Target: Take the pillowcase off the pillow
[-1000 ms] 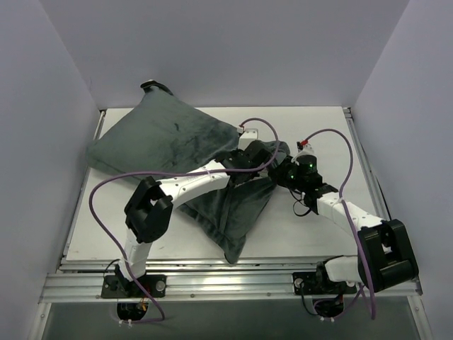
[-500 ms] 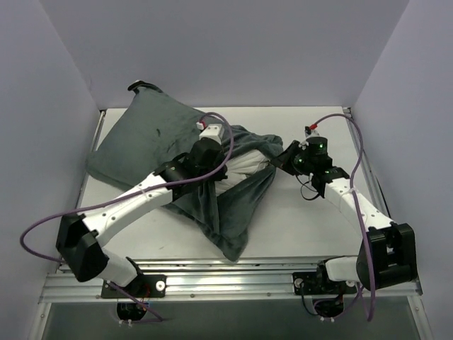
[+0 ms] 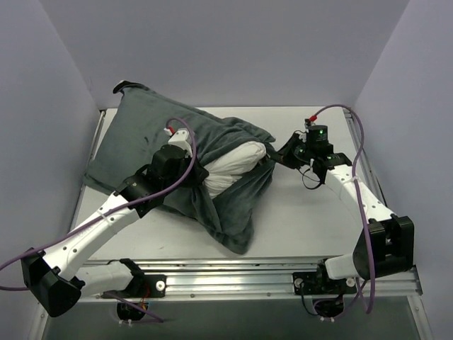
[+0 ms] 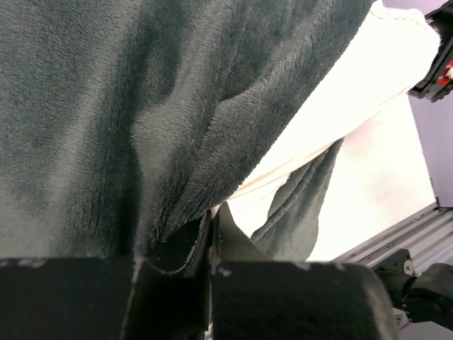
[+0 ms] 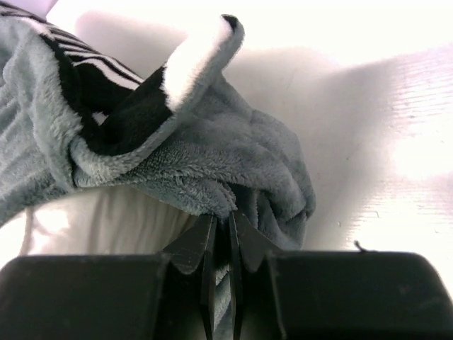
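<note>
top external view has the pillowcase (image 3: pixel 141 138) sprawled across the left and middle of the tabletop (image 3: pixel 318 219), grey-green velvety side up, its far corner riding up against the back wall (image 3: pixel 212 49). the pillow (image 3: pixel 235 163) pokes out white from the open mouth near the middle, with most of it inside the cover. the left claw (image 4: pixel 212 225) is closed to a thin pinch on the hem of the pillowcase, just beside the bare pillow. the right claw (image 5: pixel 222 221) is closed too, nipping a bunch of the same cover at the mouth's right end, where a folded lip shows the zebra-striped face.

to my eye the cover is soft, limp and plushy. it will stretch and bunch rather than slide as one piece, and a thin pinch of nap could slip, so the hem is the better place to hold. the pillow looks light and squashy, and will likely drag along with the cover unless something pins it. the tabletop is smooth and white, and pale walls close it in on three sides, leaving little room on the left.
</note>
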You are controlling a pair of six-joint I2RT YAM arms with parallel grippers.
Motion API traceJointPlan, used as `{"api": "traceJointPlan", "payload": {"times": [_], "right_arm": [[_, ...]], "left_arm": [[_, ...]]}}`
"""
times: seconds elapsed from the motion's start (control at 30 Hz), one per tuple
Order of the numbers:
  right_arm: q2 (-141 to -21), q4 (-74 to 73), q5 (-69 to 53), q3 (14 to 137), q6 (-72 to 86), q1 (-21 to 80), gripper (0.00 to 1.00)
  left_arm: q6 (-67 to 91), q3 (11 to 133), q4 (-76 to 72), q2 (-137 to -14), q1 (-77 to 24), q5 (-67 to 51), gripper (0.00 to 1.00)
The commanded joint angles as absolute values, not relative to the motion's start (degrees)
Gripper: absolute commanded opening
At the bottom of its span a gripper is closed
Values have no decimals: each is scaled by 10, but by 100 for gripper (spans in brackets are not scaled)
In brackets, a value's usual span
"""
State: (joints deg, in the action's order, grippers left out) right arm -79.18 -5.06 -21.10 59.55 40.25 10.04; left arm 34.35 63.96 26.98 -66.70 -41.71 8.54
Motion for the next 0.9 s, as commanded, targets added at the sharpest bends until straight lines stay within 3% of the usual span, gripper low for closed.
{"api": "traceJointPlan", "payload": {"times": [0.0, 0.27, 0.47, 0.57, 0.6, 0.7, 0.87], "right_arm": [[-785, 25, 13, 580, 342, 26, 0], [-710, 46, -84, 432, 314, 135, 2], [-623, -124, -91, 482, 214, 142, 22], [-593, -136, -83, 517, 216, 178, 33], [-589, -132, -90, 521, 218, 189, 42], [-569, -99, -97, 526, 204, 238, 57], [-559, -64, -77, 521, 156, 333, 64]], "left_arm": [[316, 647, 394, -606, -379, 147, 2], [338, 735, 237, -735, -380, 83, 2], [315, 821, 213, -852, -381, 48, 2], [297, 843, 228, -871, -381, 42, 2], [302, 842, 238, -866, -381, 53, 2], [305, 800, 214, -843, -381, 56, 2], [289, 791, 224, -835, -380, 53, 2]]}}
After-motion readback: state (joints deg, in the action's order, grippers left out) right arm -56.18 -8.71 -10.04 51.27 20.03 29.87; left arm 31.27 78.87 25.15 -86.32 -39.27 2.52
